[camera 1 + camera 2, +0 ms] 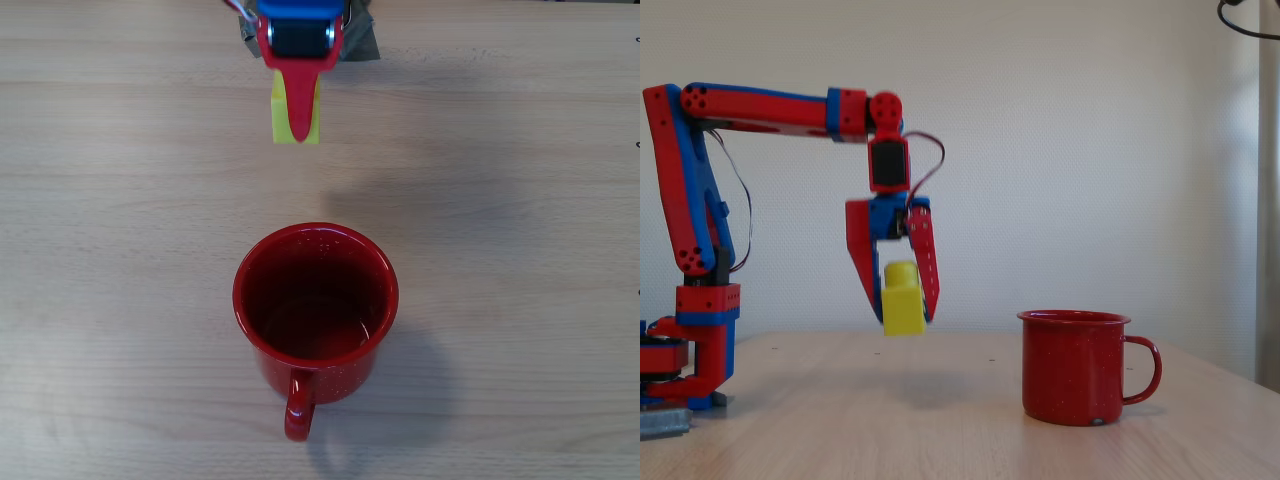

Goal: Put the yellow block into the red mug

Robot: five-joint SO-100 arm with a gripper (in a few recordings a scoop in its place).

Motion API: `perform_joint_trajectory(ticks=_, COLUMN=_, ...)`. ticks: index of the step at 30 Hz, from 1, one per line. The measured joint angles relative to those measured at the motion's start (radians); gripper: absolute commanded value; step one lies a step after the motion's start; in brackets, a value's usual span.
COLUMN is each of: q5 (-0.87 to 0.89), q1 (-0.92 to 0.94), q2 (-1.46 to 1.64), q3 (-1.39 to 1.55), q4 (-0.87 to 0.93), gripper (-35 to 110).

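The yellow block (903, 300) hangs in the air well above the table, held between the red fingers of my gripper (904, 312), which is shut on it. From overhead the yellow block (310, 115) shows on both sides of a red finger (298, 100) near the top edge. The red mug (1075, 367) stands upright on the table to the right of the gripper in the fixed view, handle pointing right. Overhead, the red mug (316, 310) sits below the gripper (297, 125) in the picture, its handle toward the bottom edge and its inside empty.
The red and blue arm base (695, 340) stands at the table's left end in the fixed view. A light wooden table (520, 200) spreads around the mug. A dark cable (1250, 20) hangs at the top right corner.
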Motion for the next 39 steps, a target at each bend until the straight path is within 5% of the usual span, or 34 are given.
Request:
perform_joint_trajectory(ticks=12, q5=0.034, q1=-0.044, q2=-0.115, q3=-0.597, q4=0.245, gripper=0)
perform_joint_trajectory(ticks=39, q5=0.118, q1=-0.041, q2=-0.989, q3=-1.608, q4=0.219, gripper=0)
